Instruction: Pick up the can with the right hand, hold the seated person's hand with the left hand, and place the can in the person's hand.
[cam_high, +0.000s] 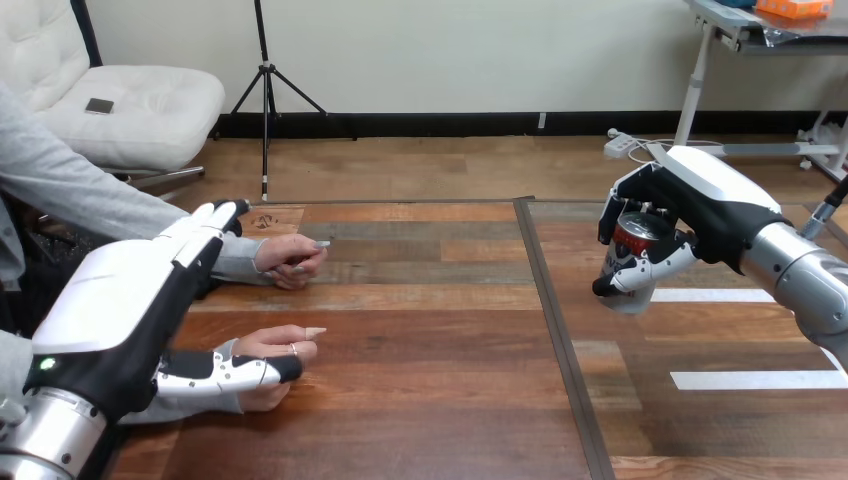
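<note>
Left hand (120, 310) open, fingers straight, thumb held above the person's nearer hand (285, 348); no grip visible. Right hand (700, 210) wrapped round the can (636, 245), roughly upright, off the table (440, 400), well apart to the right. My read: carry it left, near hand closer than the person's farther hand (290, 260)

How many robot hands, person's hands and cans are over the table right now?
Robot hands: 2 (left robot hand, right robot hand)
Person's hands: 2 (person's farther hand, person's nearer hand)
Cans: 1 (can, gripped by the right robot hand)
Total: 5
</note>
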